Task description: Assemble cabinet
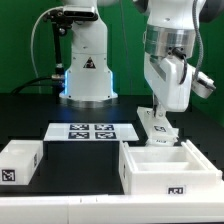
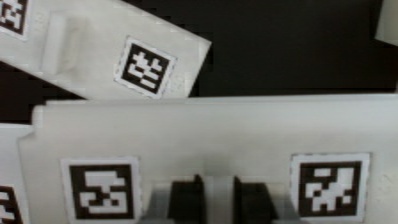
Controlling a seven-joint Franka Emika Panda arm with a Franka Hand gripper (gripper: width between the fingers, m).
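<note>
Closest to the wrist lens, two dark fingers [image 2: 187, 200] of the gripper [image 2: 215, 186], drawn all but together, only a thin pale sliver between them; pinching that sliver

Right under the tips, a white panel [image 2: 214, 135] with two black-and-white tags on its face, one to each side of the fingers

Beyond that panel, right at its far edge, another white tagged piece [image 2: 89, 50], askew to the panel; too blurred to tell which part

From the exterior view, gripper [image 1: 158, 110] pointing straight down at mid-bench, tips on the white panel [image 1: 157, 124], one tag showing on its near face

Just beside that panel on the near side, touching or nearly so, the cabinet [image 1: 150, 180]: large white box, hollow and open upward, small tag on its front wall, close to the bench's near edge toward the exterior view's right corner; its far wall between the fingers and that near edge

Toward the exterior view's left of the gripper, apart from it, the marker board [image 1: 90, 132], flat at mid-bench

At the near corner on the exterior view's left, a small white tagged block [image 1: 20, 160], well apart from cabinet and panel

Along the far edge, a white robot base [image 1: 88, 60] with a dark warning triangle, and a green object [image 1: 206, 82] behind the arm on the exterior view's right
</note>
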